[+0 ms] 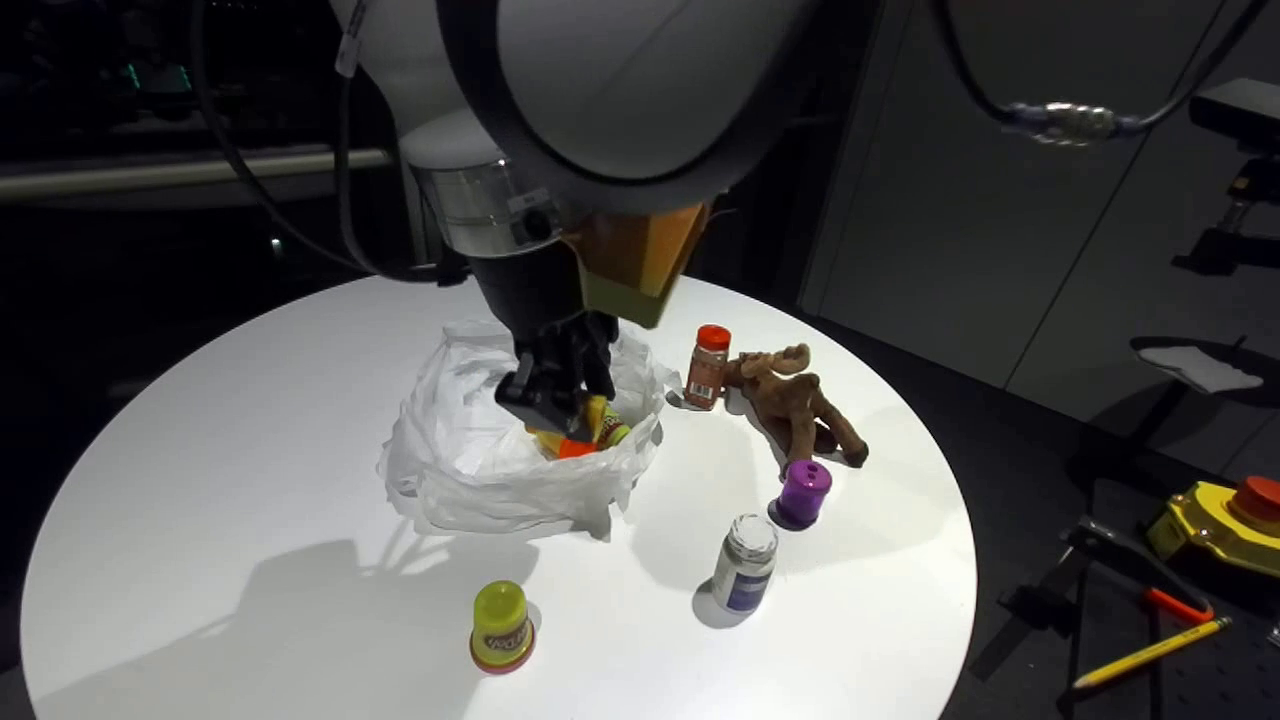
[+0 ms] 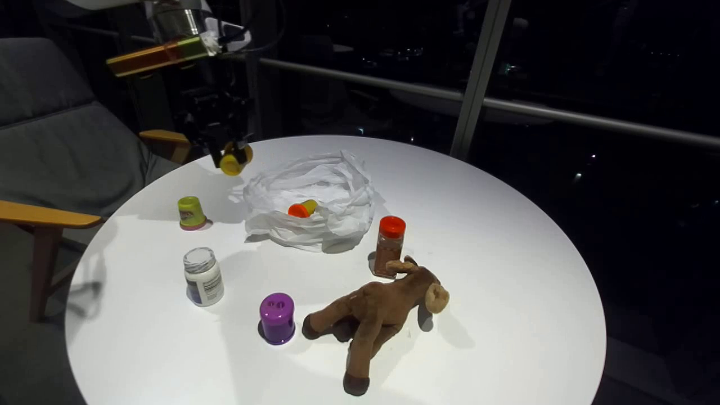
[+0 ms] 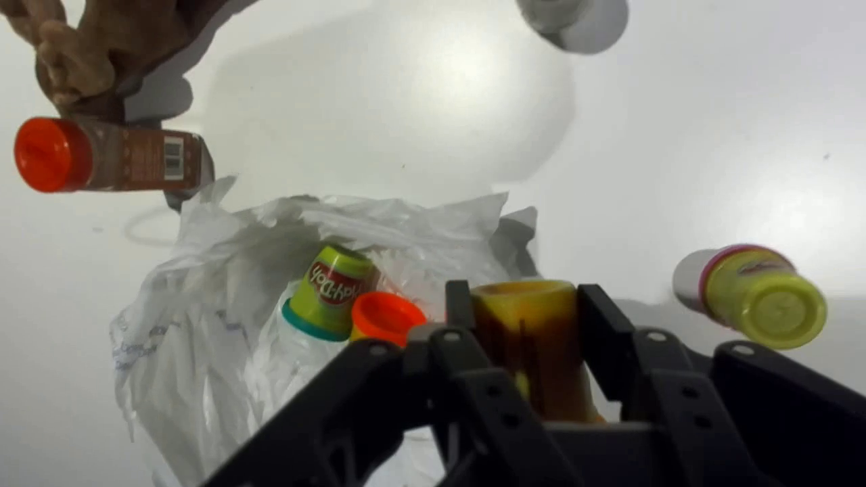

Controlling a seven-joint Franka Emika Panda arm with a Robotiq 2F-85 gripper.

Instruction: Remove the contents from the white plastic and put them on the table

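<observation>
My black two-fingered gripper [image 3: 526,304]: pinching a yellow cylindrical tub [image 3: 534,352] by its sides; I hold it aloft.
Thin, wrinkled, translucent white plastic bag [image 1: 500,505]: mouth spread, resting on the round, smooth white table [image 1: 200,450], near the tub I hold.
Inside the bag: I find a green tub with a teal lid [image 3: 328,297], tilted, and just beside it an orange-lidded tub [image 3: 389,316], partly hidden.
Brown plush animal toy [image 2: 382,306]: lying on the table.
Red-capped clear bottle [image 2: 388,253]: upright at the toy's head; contact I cannot confirm.
Glossy purple cylindrical container [image 2: 277,323]: upright near the toy's legs.
White jar with a partly blue label [image 1: 745,575]: upright, near the purple container.
Yellow-green tub [image 1: 502,615]: standing on its pinkish-red lid, apart from the bag.
</observation>
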